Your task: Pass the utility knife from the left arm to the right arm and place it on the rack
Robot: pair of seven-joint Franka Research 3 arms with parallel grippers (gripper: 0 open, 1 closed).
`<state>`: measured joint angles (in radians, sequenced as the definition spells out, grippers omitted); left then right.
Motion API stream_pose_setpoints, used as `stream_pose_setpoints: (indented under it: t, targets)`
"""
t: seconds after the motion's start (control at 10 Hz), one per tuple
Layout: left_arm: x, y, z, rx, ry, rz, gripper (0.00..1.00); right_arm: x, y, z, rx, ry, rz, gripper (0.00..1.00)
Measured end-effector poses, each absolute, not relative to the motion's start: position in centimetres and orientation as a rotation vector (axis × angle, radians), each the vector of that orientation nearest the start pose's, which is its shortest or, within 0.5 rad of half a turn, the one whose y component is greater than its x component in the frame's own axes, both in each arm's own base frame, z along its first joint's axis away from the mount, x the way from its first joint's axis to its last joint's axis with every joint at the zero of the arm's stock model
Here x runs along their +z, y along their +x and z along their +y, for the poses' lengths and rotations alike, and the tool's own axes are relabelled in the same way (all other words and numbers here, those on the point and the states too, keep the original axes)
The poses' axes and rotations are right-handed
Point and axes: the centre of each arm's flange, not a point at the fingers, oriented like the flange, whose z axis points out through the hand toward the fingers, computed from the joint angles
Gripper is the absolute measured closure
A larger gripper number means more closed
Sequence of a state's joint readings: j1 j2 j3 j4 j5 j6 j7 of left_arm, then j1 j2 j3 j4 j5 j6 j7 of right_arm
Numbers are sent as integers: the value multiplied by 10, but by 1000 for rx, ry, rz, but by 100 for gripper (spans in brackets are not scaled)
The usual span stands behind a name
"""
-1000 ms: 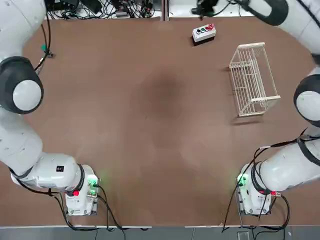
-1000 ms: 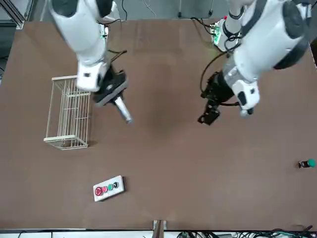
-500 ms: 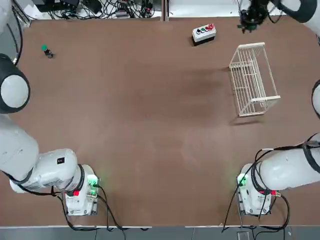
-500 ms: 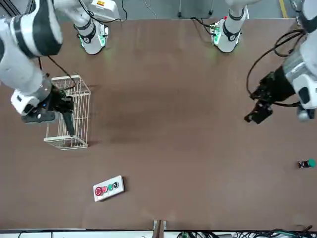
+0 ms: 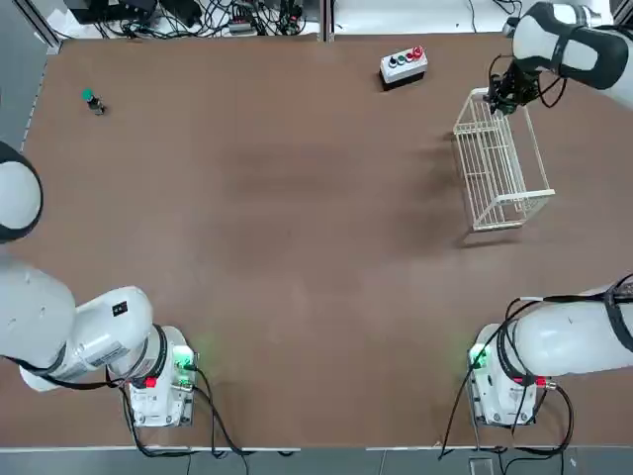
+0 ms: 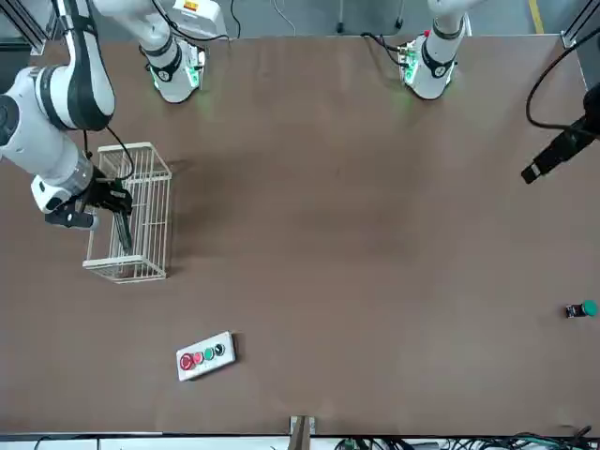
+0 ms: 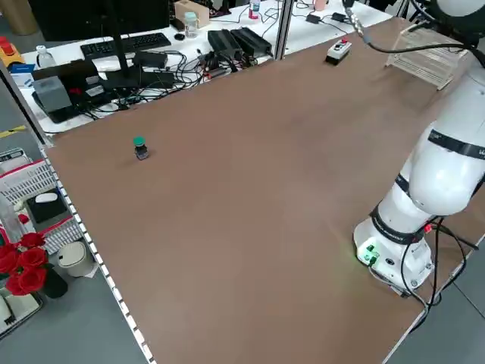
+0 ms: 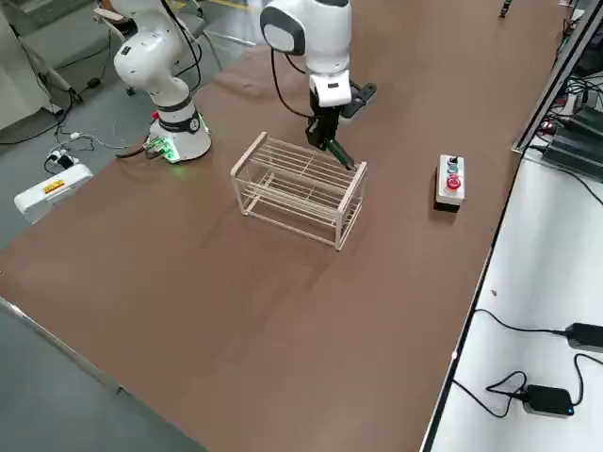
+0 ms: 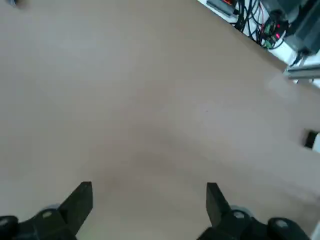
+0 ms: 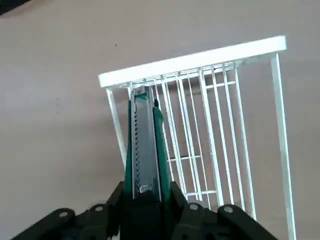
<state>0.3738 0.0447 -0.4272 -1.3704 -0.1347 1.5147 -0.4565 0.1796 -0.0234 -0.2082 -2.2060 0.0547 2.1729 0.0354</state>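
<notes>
The knife (image 10: pixel 145 150) is pinched by the right end effector (image 10: pixel 150 200), its long axis pointed away from the fingers and roughly along the bars, over the near end of the rack (image 10: pixel 195 61). The left end effector (image 9: pixel 150 210), spread and bare, is held well apart.

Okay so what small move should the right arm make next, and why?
Probably lower the right gripper a little, then let go once the utility knife rests on the bars. The knife is clamped in its jaws, seen against the wire rack, and the left gripper is off to the side, its jaws apart with nothing between them.
</notes>
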Motion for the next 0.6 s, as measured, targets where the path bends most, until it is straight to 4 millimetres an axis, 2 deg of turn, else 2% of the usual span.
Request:
stream_pose_setpoints:
  t: [0.1,0.3,0.6]
  targets:
    - [696,555,-37,-126,-3264,-496,0,386,522,-16,18,-3088,124,62]
    - [692,549,-41,-69,-3250,-252,0,383,519,-24,25,-3088,66,62]
    - [688,543,-69,-44,-3150,-10,0,372,515,-28,12,-3089,50,62]
